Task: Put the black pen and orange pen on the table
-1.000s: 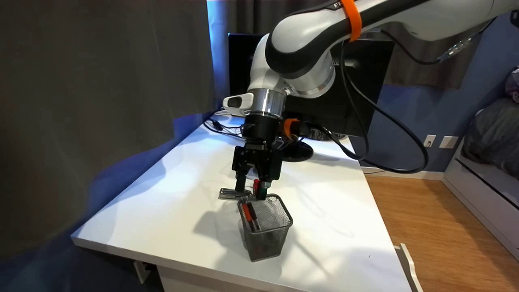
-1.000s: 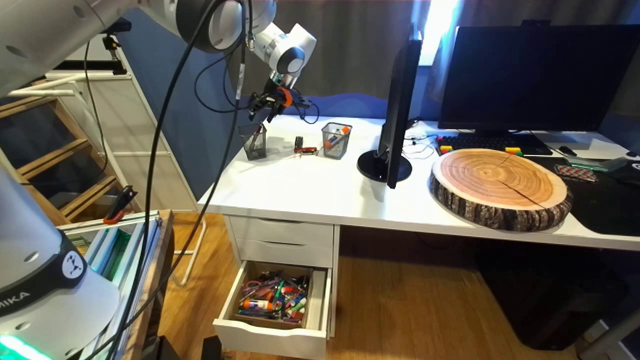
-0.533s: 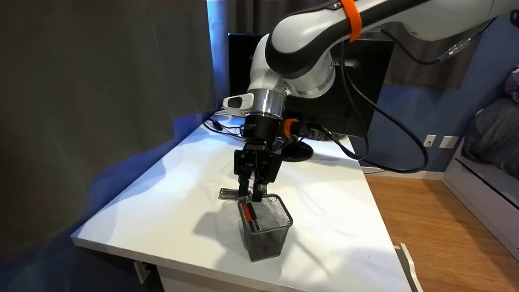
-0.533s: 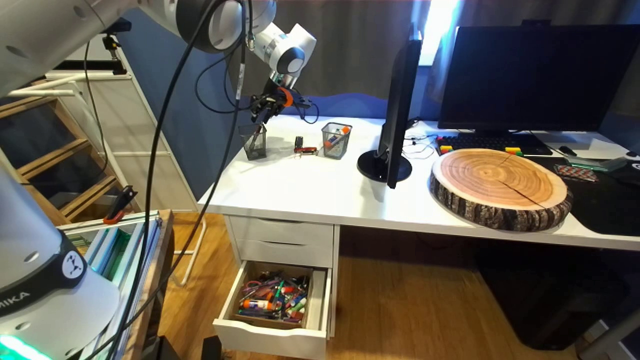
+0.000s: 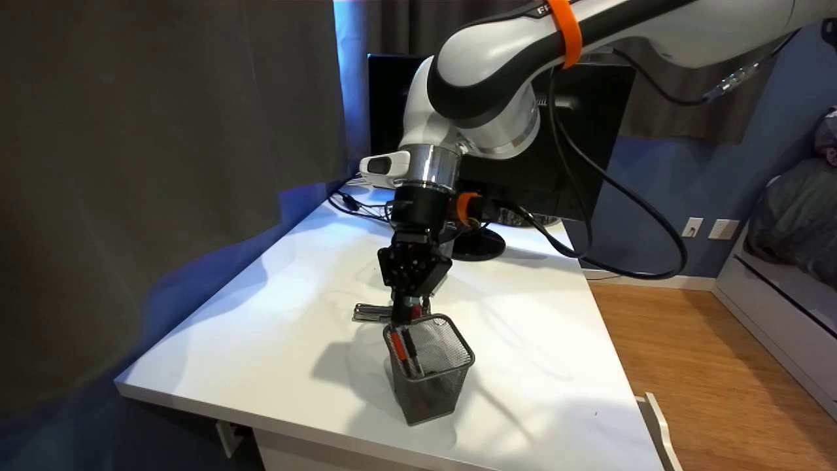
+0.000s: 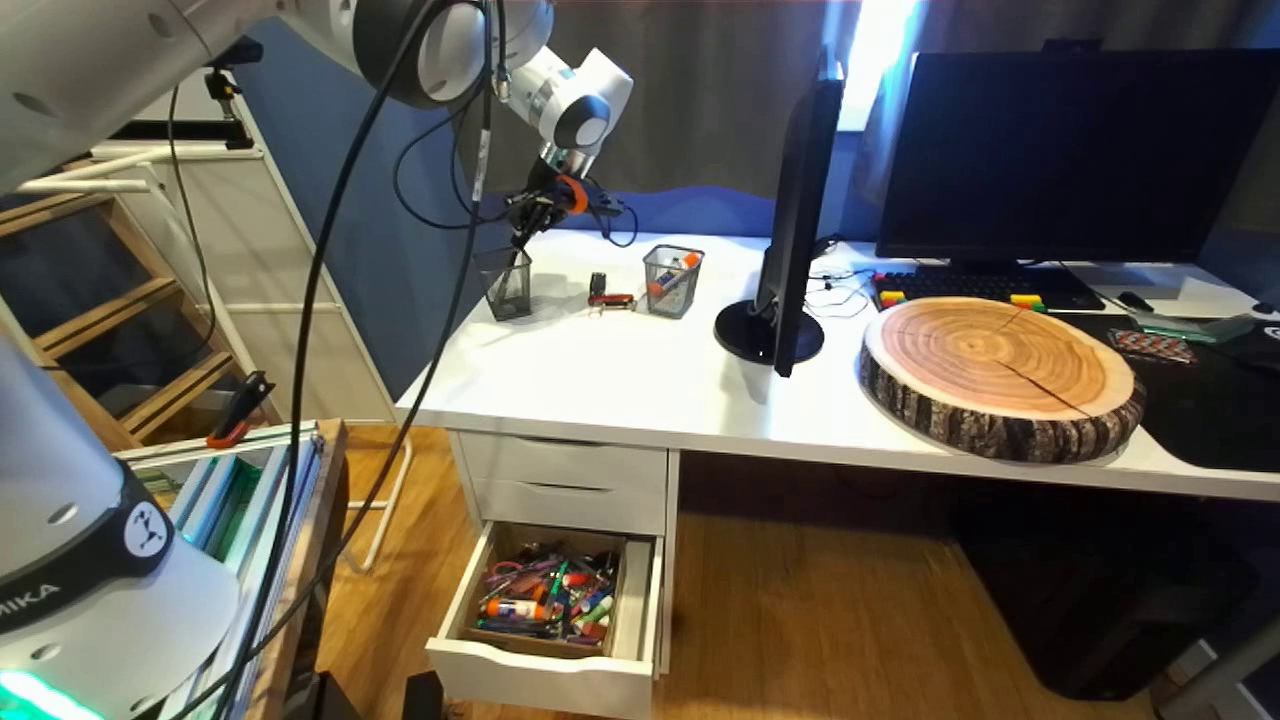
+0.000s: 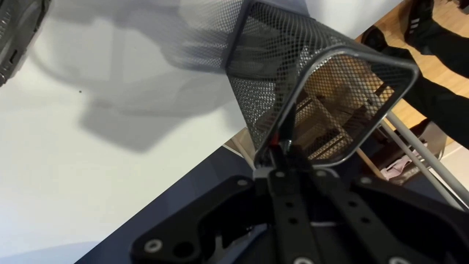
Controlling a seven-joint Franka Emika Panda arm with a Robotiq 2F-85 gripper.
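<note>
You have blue walls [image 5: 739, 170], part-covered by dark curtains [image 5: 163, 163] — bright window light [image 6: 880, 60] shows between them. Flooring [image 6: 850, 600]: wood-toned. Your white drawer unit [image 6: 568, 510] stands with its third drawer [image 6: 545, 682] pulled out, both upper drawers [image 6: 565, 462] closed. Wall plates [image 5: 723, 229] sit above the baseboard [image 5: 700, 283].

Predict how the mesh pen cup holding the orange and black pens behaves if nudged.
Probably light for its size: the mesh pen cup has see-through walls. May tip easily, since it flares from a narrow base to a wider rim. Could slide too, as the white table looks smooth.
</note>
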